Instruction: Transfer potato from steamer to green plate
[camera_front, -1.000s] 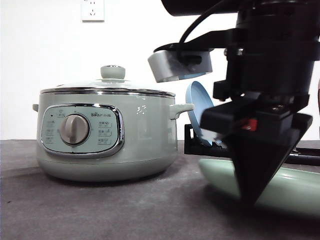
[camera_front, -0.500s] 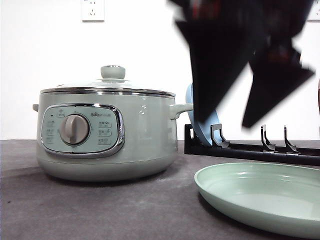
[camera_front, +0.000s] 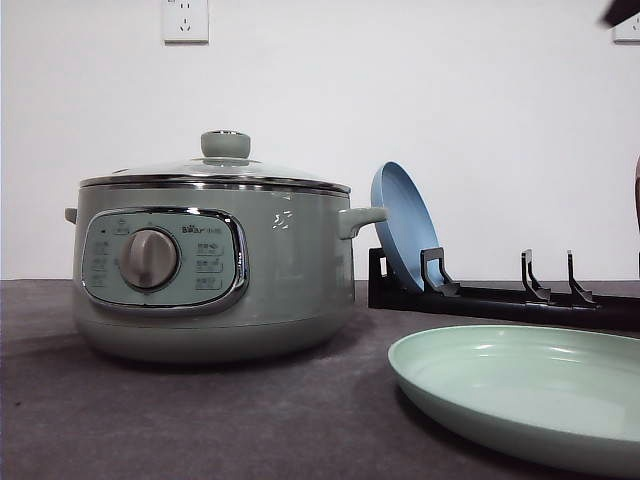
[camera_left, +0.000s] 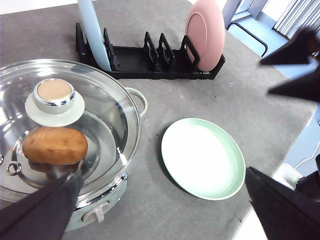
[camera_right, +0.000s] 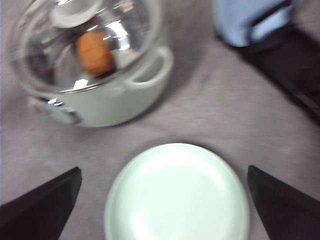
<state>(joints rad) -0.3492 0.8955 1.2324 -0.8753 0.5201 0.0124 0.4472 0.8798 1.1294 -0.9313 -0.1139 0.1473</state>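
Lifting the glass lid (camera_left: 55, 97) by its knob is coming first; the potato (camera_left: 55, 145) is sitting under it. Both grippers' fingers are spread wide, holding nothing.

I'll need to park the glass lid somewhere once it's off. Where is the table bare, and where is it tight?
Bare grey table lies between the green plate and the dish rack, and again in front of the steamer. The strip between steamer and plate is narrower. The rack end by the steamer is crowded: the blue plate stands beside the pot's handle.
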